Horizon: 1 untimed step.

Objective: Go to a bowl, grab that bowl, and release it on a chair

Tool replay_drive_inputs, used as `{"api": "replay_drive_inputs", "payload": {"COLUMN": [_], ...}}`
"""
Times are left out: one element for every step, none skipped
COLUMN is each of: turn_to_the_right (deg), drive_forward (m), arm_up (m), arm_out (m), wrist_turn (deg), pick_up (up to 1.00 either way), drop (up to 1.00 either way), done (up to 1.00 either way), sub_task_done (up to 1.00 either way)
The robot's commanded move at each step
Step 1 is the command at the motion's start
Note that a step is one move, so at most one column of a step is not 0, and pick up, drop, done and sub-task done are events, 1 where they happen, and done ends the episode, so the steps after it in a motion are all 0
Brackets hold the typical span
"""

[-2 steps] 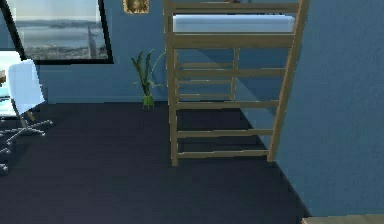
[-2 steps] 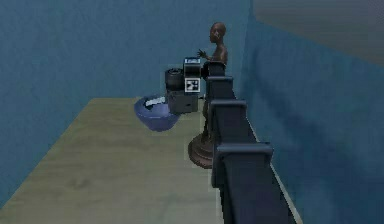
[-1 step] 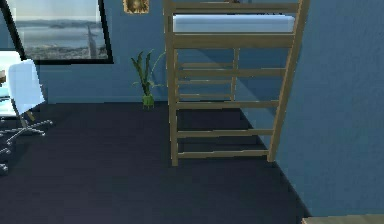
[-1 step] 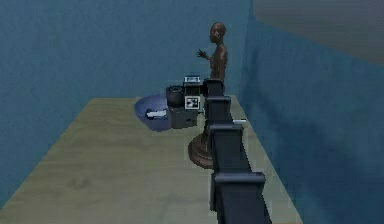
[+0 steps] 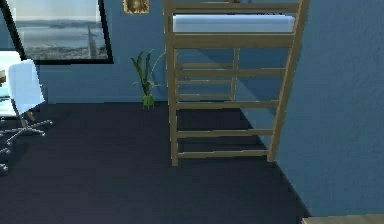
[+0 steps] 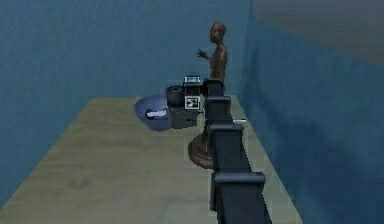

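The grab is judged in hand: the gripper (image 6: 166,112) is seen at the bowl (image 6: 146,103) on the table (image 6: 90,160), whether anything is held cannot be told, and a lift toward the chair (image 5: 22,92) is called for next.

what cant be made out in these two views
- arm side view: whether the fingers hold anything; the bluish bowl lies on the table right behind them.
- arm side view: the statue, its lower part hidden by the arm.
- forward view: the white chair, cut off by the left edge.
- forward view: the wall picture, cut off by the top edge.
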Motion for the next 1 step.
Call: {"api": "replay_drive_inputs", "payload": {"turn_to_the_right": [0.0], "drive_forward": [0.0], "arm_up": [0.04], "arm_out": [0.0], "wrist_turn": [0.0], "pick_up": [0.0], "drop": [0.0], "done": [0.0], "sub_task_done": [0.0]}}
